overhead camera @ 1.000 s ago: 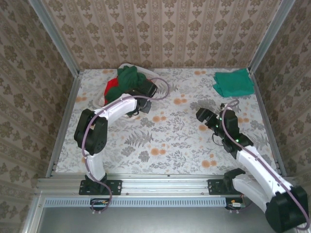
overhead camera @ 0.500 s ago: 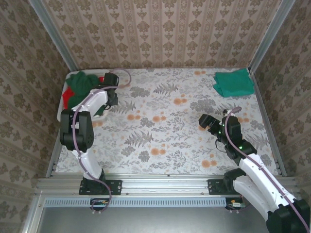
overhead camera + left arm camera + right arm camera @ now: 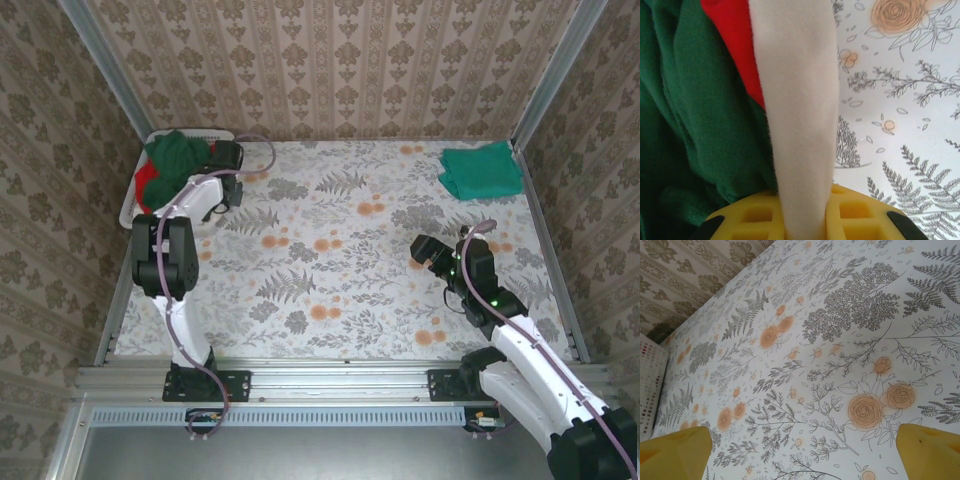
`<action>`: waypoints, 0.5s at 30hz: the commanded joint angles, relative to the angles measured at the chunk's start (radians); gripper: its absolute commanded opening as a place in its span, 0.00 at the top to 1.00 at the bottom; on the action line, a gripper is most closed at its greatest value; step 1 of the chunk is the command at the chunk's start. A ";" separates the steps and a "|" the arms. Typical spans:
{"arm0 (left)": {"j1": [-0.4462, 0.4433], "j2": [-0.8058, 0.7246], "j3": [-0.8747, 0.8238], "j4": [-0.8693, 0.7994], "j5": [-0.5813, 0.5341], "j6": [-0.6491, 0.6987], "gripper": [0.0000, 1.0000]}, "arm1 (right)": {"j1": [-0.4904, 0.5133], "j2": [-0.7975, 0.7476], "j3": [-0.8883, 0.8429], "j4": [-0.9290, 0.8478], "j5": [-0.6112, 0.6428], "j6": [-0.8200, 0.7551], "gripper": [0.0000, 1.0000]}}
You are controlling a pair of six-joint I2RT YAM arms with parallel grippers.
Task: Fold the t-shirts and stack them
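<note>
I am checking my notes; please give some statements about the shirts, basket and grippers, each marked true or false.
1. A teal-green t-shirt lies folded at the far right corner of the table. True.
2. The right gripper holds a red shirt. False: it is open and empty.
3. The basket contains a dark green t-shirt and a red t-shirt. True.
4. The left gripper hangs open over the table's middle. False: it is shut on the basket's rim.

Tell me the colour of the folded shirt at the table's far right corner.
The folded shirt is teal green; the top external view shows it best.
</note>
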 commanded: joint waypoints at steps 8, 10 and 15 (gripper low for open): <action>0.063 0.182 0.160 0.016 0.065 0.114 1.00 | -0.007 0.021 -0.005 0.024 0.032 -0.020 0.03; 0.064 0.211 0.186 0.009 0.033 0.116 1.00 | -0.007 0.029 -0.007 0.033 0.036 -0.023 0.03; 0.073 0.232 0.223 -0.023 -0.004 0.081 1.00 | -0.007 0.073 0.006 0.052 0.038 -0.037 0.03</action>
